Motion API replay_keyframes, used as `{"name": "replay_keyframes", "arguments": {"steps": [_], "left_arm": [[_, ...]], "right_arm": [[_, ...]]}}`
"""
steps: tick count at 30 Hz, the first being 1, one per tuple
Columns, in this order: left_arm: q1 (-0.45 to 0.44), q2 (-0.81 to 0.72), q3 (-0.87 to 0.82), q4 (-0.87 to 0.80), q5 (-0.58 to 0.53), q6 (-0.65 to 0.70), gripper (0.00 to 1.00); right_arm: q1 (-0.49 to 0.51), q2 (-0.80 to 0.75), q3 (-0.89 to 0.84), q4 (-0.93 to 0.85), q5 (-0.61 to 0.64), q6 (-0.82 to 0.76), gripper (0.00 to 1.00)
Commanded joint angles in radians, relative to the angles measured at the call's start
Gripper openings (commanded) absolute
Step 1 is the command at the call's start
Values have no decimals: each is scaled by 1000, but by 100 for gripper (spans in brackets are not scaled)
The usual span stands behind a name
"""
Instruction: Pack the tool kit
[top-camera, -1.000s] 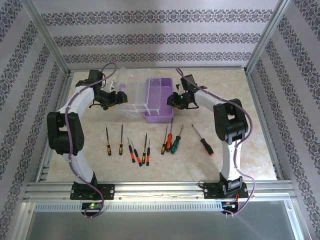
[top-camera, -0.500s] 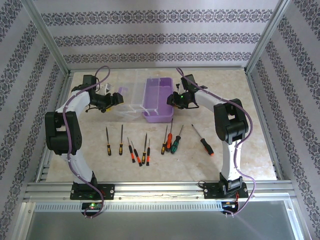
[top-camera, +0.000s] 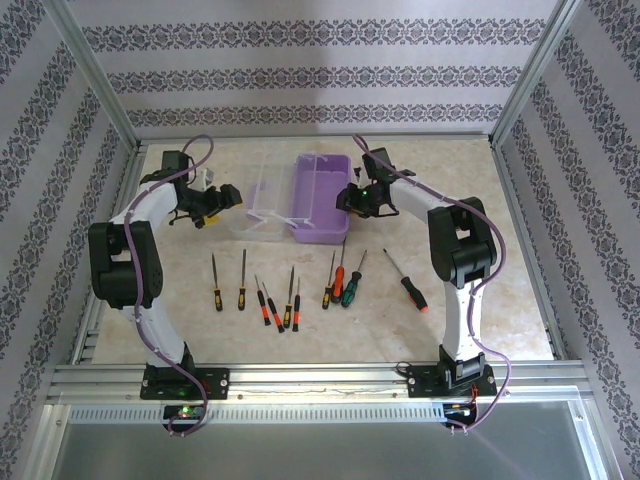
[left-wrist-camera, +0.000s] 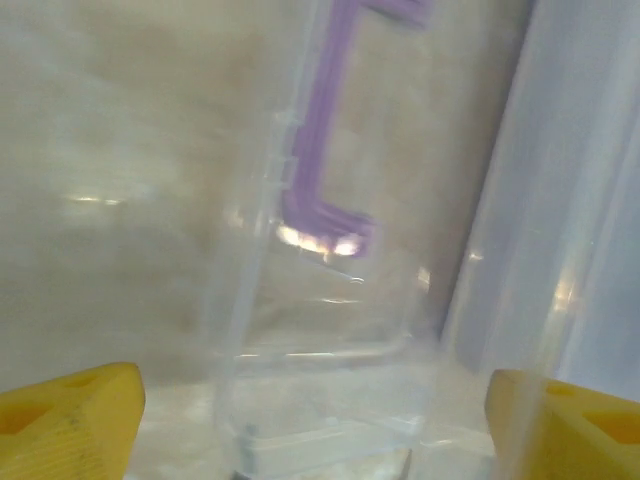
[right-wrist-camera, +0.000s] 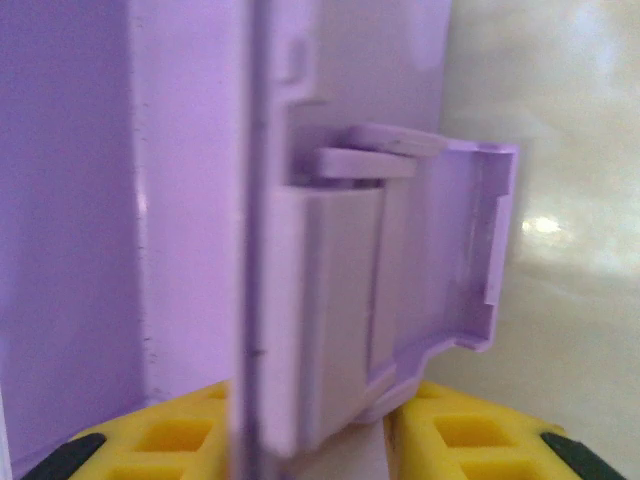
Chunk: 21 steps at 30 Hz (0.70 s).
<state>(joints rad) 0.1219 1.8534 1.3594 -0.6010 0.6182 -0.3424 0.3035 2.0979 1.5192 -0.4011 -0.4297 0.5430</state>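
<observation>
My left gripper (top-camera: 225, 194) stands wide open and empty at 9 o'clock of the clear lid (top-camera: 262, 205), which lies swung open on the worktop (top-camera: 480, 250). My right gripper (top-camera: 350, 197) is clamped on the 3 o'clock wall of the purple box (top-camera: 318, 236), by its latch (right-wrist-camera: 440, 250). The screwdrivers (top-camera: 288, 312) lie in a loose row at 6 o'clock of the box, none inside. I judge loading comes next: brace the box with the right and take one screwdriver mid-handle with the left.

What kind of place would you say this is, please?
Probably a robot test cell, not a workshop: an aluminium frame encloses the table, patterned panels wall it in, and screwdrivers lie in a row.
</observation>
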Motion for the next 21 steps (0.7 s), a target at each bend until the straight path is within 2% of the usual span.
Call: {"name": "replay_keyframes", "arguments": {"steps": [1, 8, 11, 14, 16, 21], "left_arm": [[25, -3, -10, -9, -96, -58, 90], [24, -64, 12, -10, -55, -89, 90], [18, -147, 11, 16, -65, -123, 91], [11, -251, -8, 59, -108, -166, 97], [-3, -306, -22, 89, -118, -188, 100], [-65, -372, 28, 31, -126, -194, 100]], "right_arm": [[-3, 16, -4, -62, 35, -19, 37], [0, 0, 31, -93, 33, -24, 40], [3, -26, 106, -164, 62, -40, 48], [1, -54, 186, -246, 118, -57, 59], [-5, -67, 221, -284, 136, -63, 61], [-9, -133, 238, -370, 209, -103, 62]]}}
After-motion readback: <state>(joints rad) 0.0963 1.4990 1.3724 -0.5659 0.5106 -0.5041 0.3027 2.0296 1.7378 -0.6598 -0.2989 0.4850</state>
